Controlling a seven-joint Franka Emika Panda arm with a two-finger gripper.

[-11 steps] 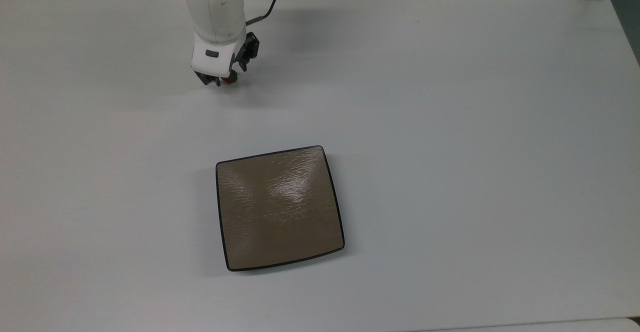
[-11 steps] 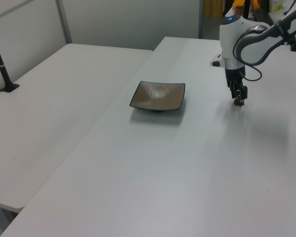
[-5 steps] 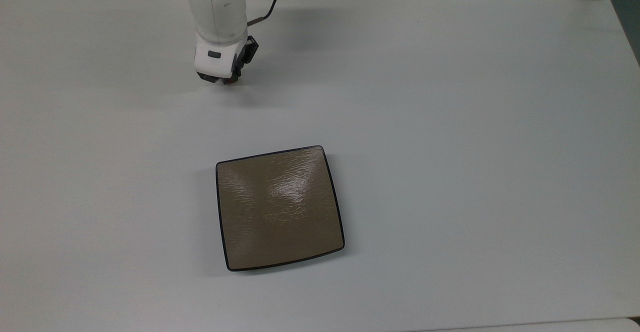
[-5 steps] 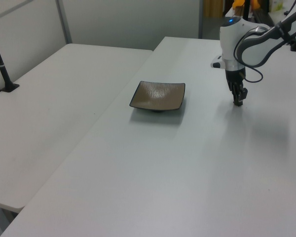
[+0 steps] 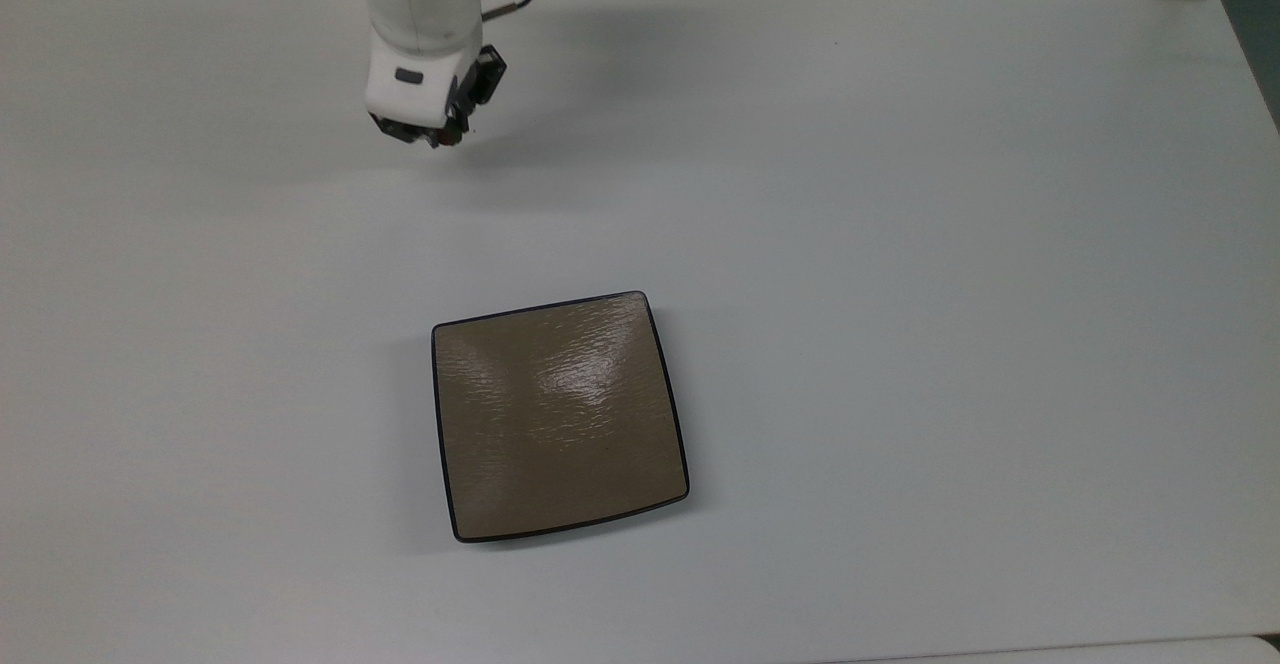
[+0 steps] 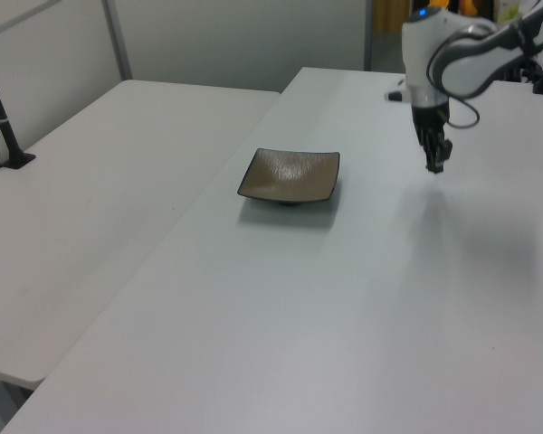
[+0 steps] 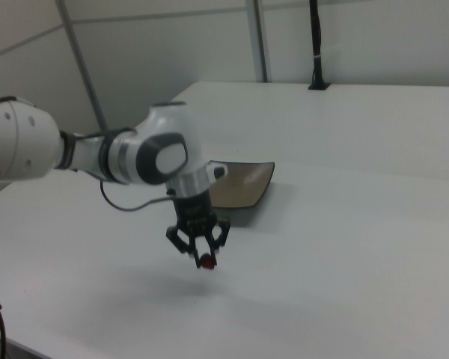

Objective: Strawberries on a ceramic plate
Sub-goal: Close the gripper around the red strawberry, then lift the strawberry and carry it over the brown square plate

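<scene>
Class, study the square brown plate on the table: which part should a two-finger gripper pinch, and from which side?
Pinch the raised dark rim of the ceramic plate, coming from above at an edge's middle. It lies flat and wide, so only its thin upturned edge fits between fingers.

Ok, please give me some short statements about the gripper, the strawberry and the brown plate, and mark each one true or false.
1. The gripper holds the strawberry between its fingers. True.
2. The strawberry lies on the ceramic plate. False: the plate holds nothing; the strawberry is in the gripper.
3. The gripper is in the air above the table, not touching it. True, as the right view shows.
4. The ceramic plate is round and white. False: it is square and tan-brown with a dark rim.
5. The gripper is directly above the plate. False: in the top view it is well above and left of the plate.
</scene>
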